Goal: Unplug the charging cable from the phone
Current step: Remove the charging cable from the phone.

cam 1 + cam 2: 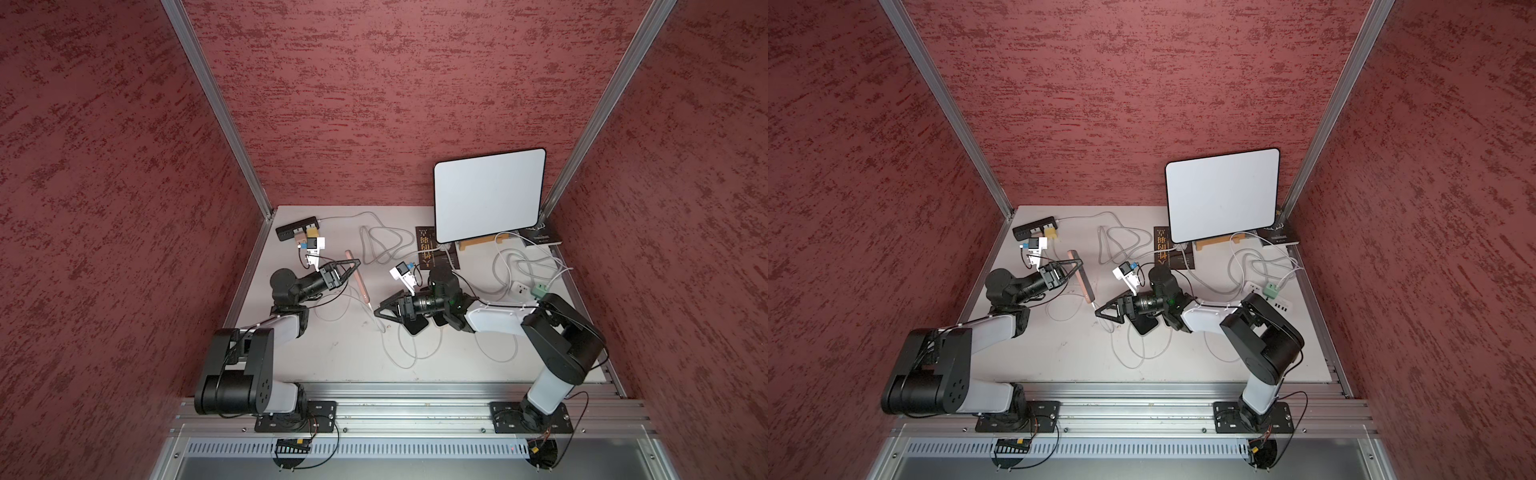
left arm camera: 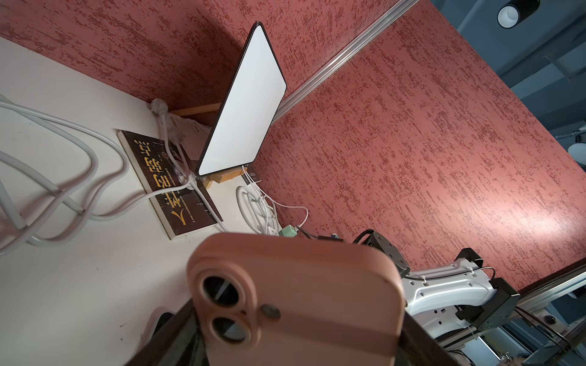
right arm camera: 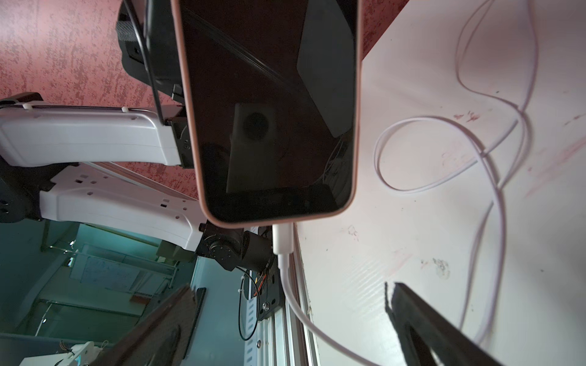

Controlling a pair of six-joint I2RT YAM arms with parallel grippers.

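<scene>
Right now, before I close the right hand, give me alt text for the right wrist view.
A phone in a pink case, screen dark, fills the view, with the white charging cable plugged into its end. The open right hand sits short of the plug, a finger either side of the cable, not gripping it.

In the right wrist view the picture's edge is cutting off the phone at its camera end, and the charging cable is running out of frame beyond its plug. In the left wrist view the phone's lower end is dropping off the edge, hiding that plug from you. In both top views you are seeing the phone edge-on, with the plug's seating too small to tell. The right arm is covering part of a dark flat thing.
</scene>
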